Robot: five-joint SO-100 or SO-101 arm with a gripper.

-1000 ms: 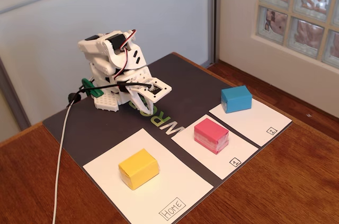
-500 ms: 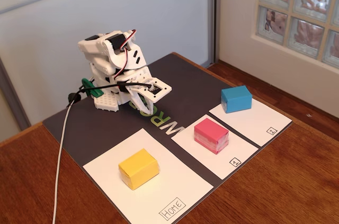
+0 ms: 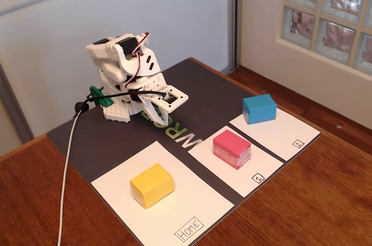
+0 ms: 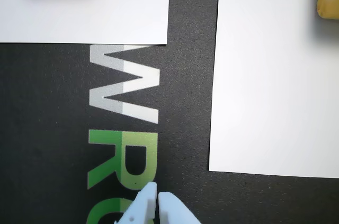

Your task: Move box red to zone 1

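Gripper closed, empty, fingertips together over the dark mat, arm folded back near its base. Red box well apart from the jaws, sitting inside zone 1; only its edge visible at the wrist view's top left. Judged done: nothing left but staying clear. Yellow block on HOME, blue block on zone 2.

In the fixed view we see the fingers folded at the back of the mat on the worktop. Before them the box red sits on zone 1; the "2" panel and its block lie right, the HOME panel and its block left.
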